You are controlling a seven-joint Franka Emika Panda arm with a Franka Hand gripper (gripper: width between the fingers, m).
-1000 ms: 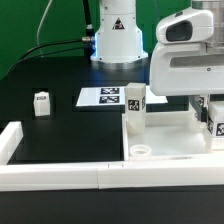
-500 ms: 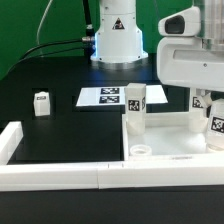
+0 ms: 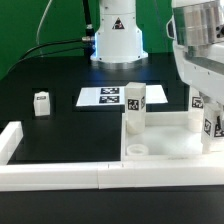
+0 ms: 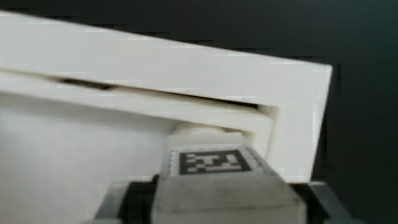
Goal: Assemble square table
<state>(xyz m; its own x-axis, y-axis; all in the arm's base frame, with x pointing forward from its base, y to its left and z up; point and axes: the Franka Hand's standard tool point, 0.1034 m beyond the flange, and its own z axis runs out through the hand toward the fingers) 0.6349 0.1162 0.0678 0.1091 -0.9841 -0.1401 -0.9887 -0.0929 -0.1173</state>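
The square table's white slab (image 3: 165, 140) lies at the exterior view's right, rim up, with a round socket (image 3: 137, 148) at its near corner. One tagged leg (image 3: 135, 106) stands upright on its left corner. A second leg (image 3: 198, 110) stands further right. My gripper (image 3: 212, 116) hangs over the slab's right side, shut on another tagged leg (image 3: 213, 127). In the wrist view this leg (image 4: 217, 165) sits between the dark fingers (image 4: 135, 200). Its end points at the slab's rim corner (image 4: 294, 95). My gripper (image 4: 217, 203) clamps it on both sides. A loose leg (image 3: 41, 104) lies on its side at the left.
The marker board (image 3: 103, 97) lies flat behind the slab. A long low white wall (image 3: 60, 178) runs along the front, with a short arm (image 3: 12, 138) at the left. The robot base (image 3: 117, 35) and its cables stand at the back.
The jaws have closed in on the tagged leg. The hand has turned nearly in place. The other legs have not moved.
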